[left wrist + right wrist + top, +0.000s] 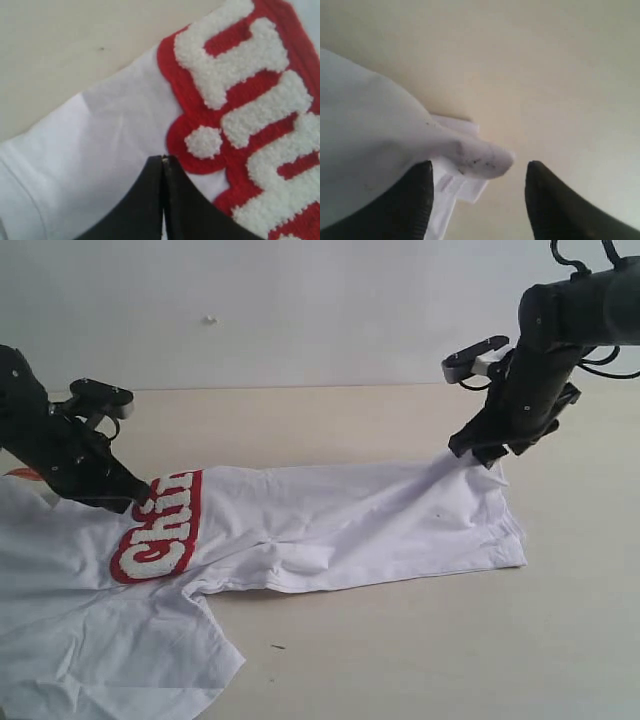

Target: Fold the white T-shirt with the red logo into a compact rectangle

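The white T-shirt (350,520) lies spread across the table, with its red logo (160,525) at the left. My left gripper (138,496) rests low at the logo's far edge. In the left wrist view its jaws (164,159) are shut, tips pinching the white cloth (100,150) right beside the red logo (250,100). My right gripper (478,452) hovers just over the shirt's far right corner. Its fingers stand apart (477,165), and a raised peak of the white cloth (370,115) with a small white label (465,187) under it pokes between them, held by neither.
A bit of orange neck tag (22,474) shows at the far left edge. Bare beige table (420,660) stretches in front of and to the right of the shirt. A pale wall (300,310) closes the back.
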